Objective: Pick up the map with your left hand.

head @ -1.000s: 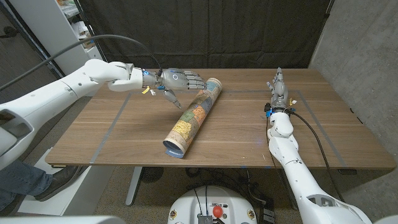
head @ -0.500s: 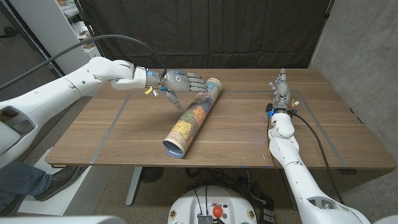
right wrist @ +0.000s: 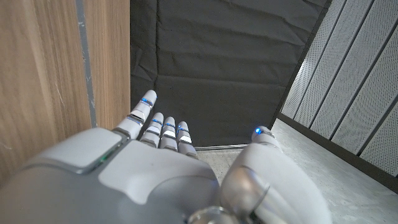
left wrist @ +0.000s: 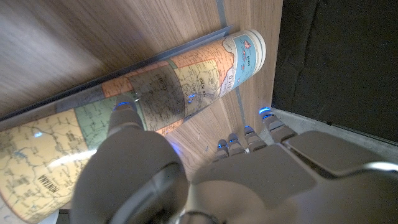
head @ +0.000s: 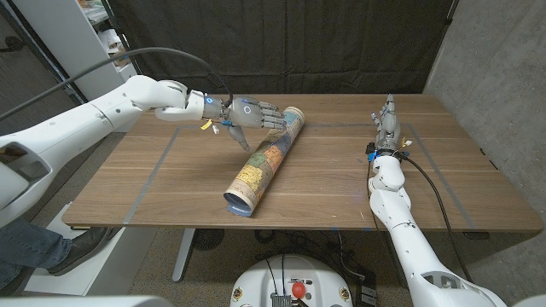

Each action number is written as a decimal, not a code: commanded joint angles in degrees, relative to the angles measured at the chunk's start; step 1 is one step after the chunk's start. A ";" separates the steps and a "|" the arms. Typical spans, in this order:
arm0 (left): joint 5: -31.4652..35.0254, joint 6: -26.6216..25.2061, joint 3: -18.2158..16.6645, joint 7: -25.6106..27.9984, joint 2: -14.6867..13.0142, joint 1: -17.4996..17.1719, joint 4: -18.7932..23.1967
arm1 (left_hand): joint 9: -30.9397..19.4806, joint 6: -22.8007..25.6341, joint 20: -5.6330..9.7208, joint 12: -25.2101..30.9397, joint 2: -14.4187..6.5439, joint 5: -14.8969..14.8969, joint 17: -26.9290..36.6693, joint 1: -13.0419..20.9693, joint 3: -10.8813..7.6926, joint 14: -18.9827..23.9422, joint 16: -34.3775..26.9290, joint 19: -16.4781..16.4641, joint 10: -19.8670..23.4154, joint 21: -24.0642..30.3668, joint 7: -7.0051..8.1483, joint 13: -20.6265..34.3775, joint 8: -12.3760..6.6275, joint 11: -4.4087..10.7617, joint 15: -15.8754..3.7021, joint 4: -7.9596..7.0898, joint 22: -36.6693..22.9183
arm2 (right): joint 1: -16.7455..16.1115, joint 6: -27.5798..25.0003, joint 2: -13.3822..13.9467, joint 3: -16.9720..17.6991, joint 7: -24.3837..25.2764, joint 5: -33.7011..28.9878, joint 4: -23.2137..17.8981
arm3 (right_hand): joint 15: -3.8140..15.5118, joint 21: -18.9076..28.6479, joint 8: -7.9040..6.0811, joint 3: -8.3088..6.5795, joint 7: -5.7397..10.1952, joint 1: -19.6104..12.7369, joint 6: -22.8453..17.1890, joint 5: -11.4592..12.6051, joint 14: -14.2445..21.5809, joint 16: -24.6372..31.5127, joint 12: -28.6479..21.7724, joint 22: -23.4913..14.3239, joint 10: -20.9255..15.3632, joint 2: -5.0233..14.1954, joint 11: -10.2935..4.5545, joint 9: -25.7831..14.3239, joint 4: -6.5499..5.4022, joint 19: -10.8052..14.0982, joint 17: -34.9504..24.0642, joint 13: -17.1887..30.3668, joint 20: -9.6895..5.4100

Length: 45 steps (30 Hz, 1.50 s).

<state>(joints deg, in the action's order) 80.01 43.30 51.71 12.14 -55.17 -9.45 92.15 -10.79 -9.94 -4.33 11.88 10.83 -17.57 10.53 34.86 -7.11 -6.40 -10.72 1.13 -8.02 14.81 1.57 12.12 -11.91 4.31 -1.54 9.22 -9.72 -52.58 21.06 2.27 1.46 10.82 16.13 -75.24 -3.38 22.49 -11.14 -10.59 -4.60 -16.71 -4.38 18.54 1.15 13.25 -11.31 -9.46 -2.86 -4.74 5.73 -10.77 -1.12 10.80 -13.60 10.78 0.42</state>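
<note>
I see the map, rolled into a tube, lying diagonally on the wooden table, with my left hand poised over its far end, fingers extended across the roll and thumb pointing down on the map's left side. In the left wrist view the thumb overlaps the map, but I cannot tell whether it touches, and the roll's near end is cut off. My right hand stands well to the right of the map, fingers straight, close together and holding nothing.

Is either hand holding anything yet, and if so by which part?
Nothing is held. The left hand hovers open by the far end of the map; the right hand is open, apart from it.
</note>
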 commanded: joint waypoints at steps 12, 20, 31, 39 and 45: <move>5.14 0.06 2.56 1.36 -0.17 1.52 0.53 | -0.28 -3.92 -0.47 0.51 -0.28 -0.11 0.22 1.68 1.54 0.31 -0.47 -0.44 0.66 -0.70 0.33 0.19 -0.75 0.27 0.04 0.03 -0.31 | -0.50 1.67 -0.18 0.36 -0.05 -0.07 0.44 | 0.02 -0.33 -0.03 0.39 -0.27 -0.20 0.15 0.52 0.39 -0.13 -0.05 -0.23 -0.01 0.20 0.35 -0.17 -0.08 0.64 -0.01 0.15 0.13; 6.24 0.68 4.04 2.44 0.87 2.68 -0.53 | -0.28 -3.85 -0.83 0.51 -0.33 -0.07 0.21 2.34 2.19 0.55 -0.50 -0.81 0.77 -0.96 0.16 0.16 -0.79 0.06 0.24 0.04 -0.32 | -1.13 2.13 0.01 0.04 0.73 -0.55 -0.58 | 0.02 -0.48 -0.04 0.46 -0.24 -0.20 0.16 0.54 0.43 -0.13 -0.06 -0.23 -0.05 0.17 0.27 -0.17 -0.05 0.70 0.00 0.15 0.18; 6.47 1.05 5.93 2.76 1.52 3.30 -1.60 | -0.28 -3.88 -0.55 0.40 -0.46 -0.05 0.22 2.90 2.87 0.43 -0.39 -0.70 0.58 -1.41 0.33 0.14 -0.78 0.03 0.16 -0.04 -0.34 | -2.01 2.23 -0.03 -0.30 2.04 -0.85 -1.30 | 0.00 -0.72 -0.07 0.57 -0.32 -0.14 0.12 0.55 0.50 -0.12 -0.06 -0.24 -0.08 0.15 0.31 -0.17 -0.04 0.79 0.00 0.15 0.23; 6.63 1.66 7.19 2.41 2.04 3.64 -2.29 | -0.29 -4.72 -0.78 0.15 -0.73 -0.12 0.21 3.66 3.39 -0.10 -0.18 -0.32 -0.12 -1.92 0.10 0.16 -0.47 -0.26 0.63 -0.09 -0.37 | -2.27 2.60 0.09 -0.53 2.50 -1.08 -0.86 | 0.05 -0.86 -0.09 0.63 -0.31 -0.13 0.10 0.57 0.67 -0.07 -0.12 -0.24 -0.26 0.14 0.36 -0.17 -0.02 0.90 0.01 0.15 0.24; 5.83 1.82 7.63 1.43 2.61 3.78 -3.38 | -0.30 -5.18 -0.99 0.06 -1.07 -0.26 0.21 4.44 3.72 -0.60 -0.05 0.22 -0.50 -2.41 -0.02 0.19 -0.33 -0.34 0.78 -0.15 -0.39 | -2.16 3.57 0.18 -0.57 2.20 -0.81 -0.28 | 0.10 -1.04 -0.13 0.69 -0.22 -0.14 0.02 0.60 0.98 0.02 -0.18 -0.25 -0.47 0.16 0.32 -0.17 0.00 0.99 0.01 0.15 0.29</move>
<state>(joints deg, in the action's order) 86.57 44.78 58.13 14.63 -53.44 -6.00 90.35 -10.79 -9.93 -5.24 12.14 9.98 -17.58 10.52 38.45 -3.85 -6.56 -10.72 1.04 -8.15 12.47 1.55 12.11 -12.36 4.00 -0.99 8.86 -10.02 -54.57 23.54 2.30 1.05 12.91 15.24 -76.20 -3.26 21.60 -11.14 -10.13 -4.61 -16.71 -4.39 18.86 1.87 13.25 -11.31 -9.46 -2.86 -4.74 5.73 -10.77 -1.11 11.20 -13.60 10.77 0.83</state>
